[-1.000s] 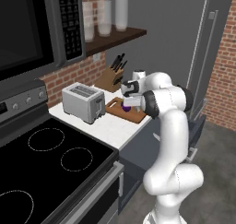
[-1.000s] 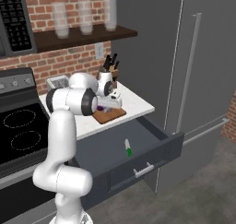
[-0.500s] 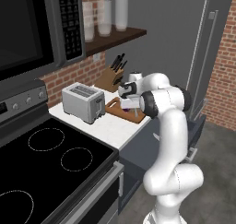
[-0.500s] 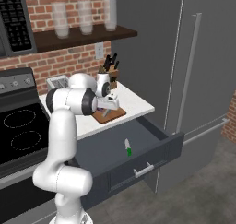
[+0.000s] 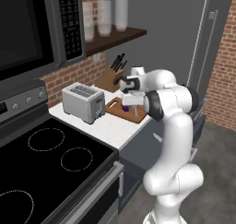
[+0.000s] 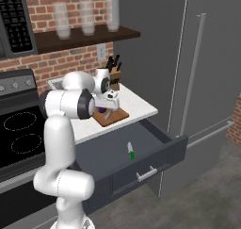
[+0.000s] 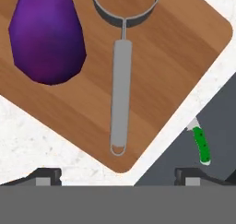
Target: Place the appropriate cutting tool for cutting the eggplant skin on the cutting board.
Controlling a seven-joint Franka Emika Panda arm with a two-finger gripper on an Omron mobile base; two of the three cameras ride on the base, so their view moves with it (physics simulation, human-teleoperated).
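The white arm stands up tall from its base, bends at the elbow and reaches forward. Its hand is tipped down. In the left base view the gripper [image 5: 131,106] hangs at about 9 o'clock from the elbow. In the right base view the gripper [image 6: 108,111] sits at about 3 o'clock from the big shoulder joint. In the hand view its two dark fingertips [image 7: 46,174] are spread wide apart, at 7 and 5 o'clock, holding nothing.

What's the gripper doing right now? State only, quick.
Gripper: open, holding nothing; the peeler lies free on the board beside the eggplant.
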